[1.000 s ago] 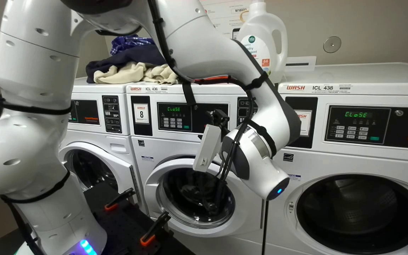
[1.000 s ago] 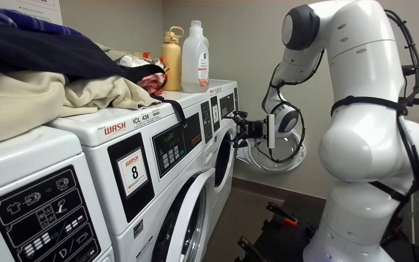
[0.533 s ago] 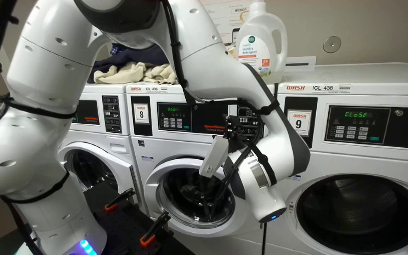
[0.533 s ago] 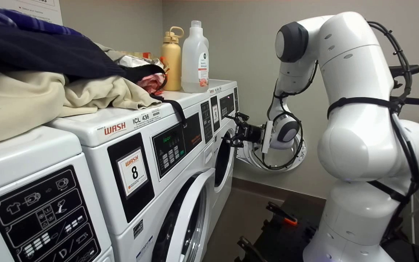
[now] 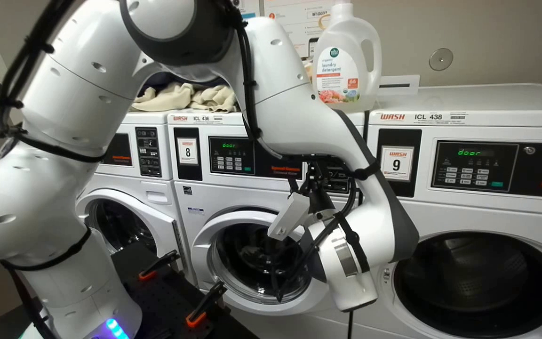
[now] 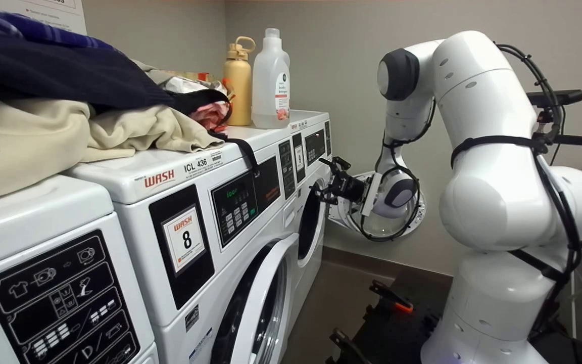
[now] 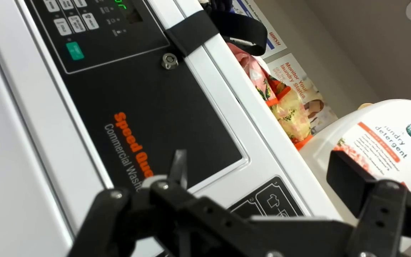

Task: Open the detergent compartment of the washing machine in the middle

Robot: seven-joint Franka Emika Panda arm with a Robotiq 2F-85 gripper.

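Observation:
The middle washing machine (image 5: pixel 238 195) is white with a card reading "8". Its round door (image 5: pixel 205 263) stands ajar in both exterior views. The detergent compartment (image 6: pixel 290 212) appears as a closed white recessed front under the dark end panel (image 6: pixel 287 169); the arm and gripper hide it in an exterior view. My gripper (image 5: pixel 306 172) is open and empty in front of the right part of the control strip. It also shows in an exterior view (image 6: pixel 320 175) with its fingers spread towards the washers. In the wrist view the jaws (image 7: pixel 262 167) are wide apart.
Washer 9 (image 5: pixel 511 216) stands on the right, and its open door (image 6: pixel 382 227) shows in an exterior view. Detergent bottle (image 5: pixel 341 70), yellow flask (image 6: pixel 239 91) and clothes (image 6: pixel 68 86) lie on top. A black strap (image 7: pixel 194 32) hangs over the washer's front edge.
The gripper has moved right and down along washer 8's control strip and tilted. The upper arm has lowered. Displays on washers 8 and 9 have changed from "CLoSE" to "door".

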